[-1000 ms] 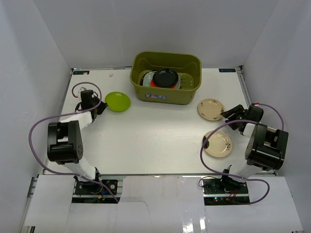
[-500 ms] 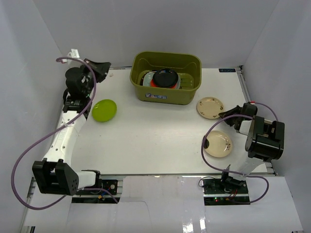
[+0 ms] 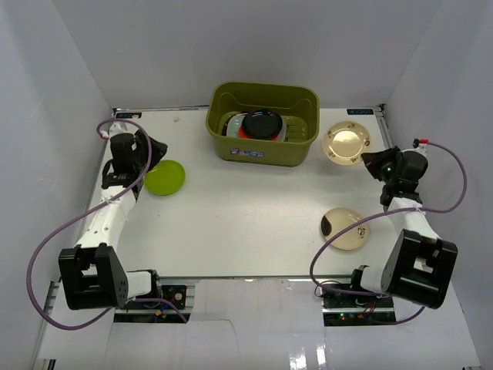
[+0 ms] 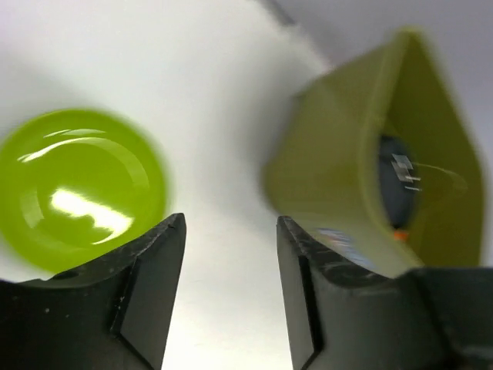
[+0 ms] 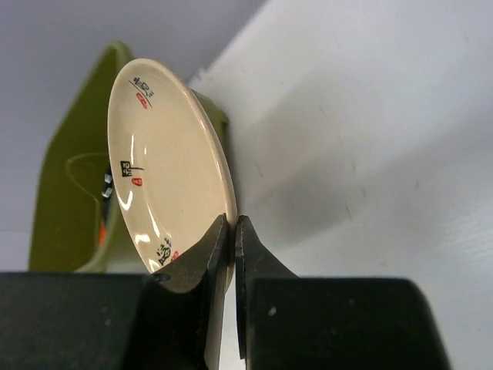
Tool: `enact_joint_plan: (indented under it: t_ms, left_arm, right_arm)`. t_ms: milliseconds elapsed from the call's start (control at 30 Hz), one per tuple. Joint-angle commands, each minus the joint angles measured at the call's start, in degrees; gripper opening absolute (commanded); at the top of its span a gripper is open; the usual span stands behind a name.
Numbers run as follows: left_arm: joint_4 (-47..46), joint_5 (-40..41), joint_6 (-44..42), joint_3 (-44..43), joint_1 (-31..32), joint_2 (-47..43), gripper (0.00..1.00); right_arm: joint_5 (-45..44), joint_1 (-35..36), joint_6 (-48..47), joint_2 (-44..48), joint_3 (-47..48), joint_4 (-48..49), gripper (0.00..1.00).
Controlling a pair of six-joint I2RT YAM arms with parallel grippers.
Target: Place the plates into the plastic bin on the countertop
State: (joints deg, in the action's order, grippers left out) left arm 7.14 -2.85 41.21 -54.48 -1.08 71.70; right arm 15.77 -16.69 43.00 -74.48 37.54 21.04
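The olive-green plastic bin [image 3: 262,148] stands at the back of the white countertop [image 3: 246,208], with a black plate [image 3: 263,123] on top of other plates inside it. A lime green plate [image 3: 165,177] lies on the countertop left of the bin. My left gripper [image 3: 156,151] hovers open just behind that plate, with nothing between its fingers. The left wrist view shows the green plate [image 4: 81,189] to the left of the open left gripper [image 4: 231,231] and the bin [image 4: 347,185] to the right. My right gripper [image 5: 233,223] is shut on the rim of a small beige plate [image 5: 166,177], held tilted in the air right of the bin [image 5: 69,200]. In the top view the right gripper [image 3: 371,159] and its held plate [image 3: 347,142] are beside the bin.
A second small beige plate [image 3: 344,228] lies on the countertop at the front right, near the right arm's base. White walls close in the left, back and right sides. Purple cables loop from both arms.
The left gripper has opened and let go of the lime green plate, which now lies flat. The right gripper closed on a beige plate and lifted it back toward the bin.
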Motion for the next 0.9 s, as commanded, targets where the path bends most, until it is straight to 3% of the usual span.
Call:
enact_joint_plan:
  t_ms: [0, 100, 267, 400, 633, 867]
  left_arm:
    - [0.43, -1.11, 1.59, 5.68, -5.59, 0.19, 0.66]
    - [-1.77, 0.74, 2.55, 10.16, -8.05, 1.07, 0.79]
    - [-4.76, -1.98, 5.98, 13.78, -12.27, 5.37, 0.85]
    - [-5.73, -3.56, 7.21, 14.40, -15.08, 9.06, 0.86]
    - [-8.35, -5.85, 8.27, 11.94, -15.88, 18.11, 0.79]
    - [-9.77, -4.80, 8.19, 11.15, -15.79, 23.92, 0.71]
  right_arm:
    - [-1.71, 0.51, -0.99, 6.97, 7.79, 1.20, 0.08]
    - [-1.88, 3.05, -2.82, 7.95, 12.01, 0.76, 0.08]
    - [-3.11, 15.00, -7.14, -2.14, 25.90, -3.02, 0.08]
    - [-4.70, 22.74, -9.69, -12.77, 36.70, -6.09, 0.08]
    - [-4.61, 27.76, -11.62, -34.38, 56.75, -15.84, 0.08]
    - [-6.01, 32.33, -16.90, -45.66, 69.33, -25.87, 0.11]
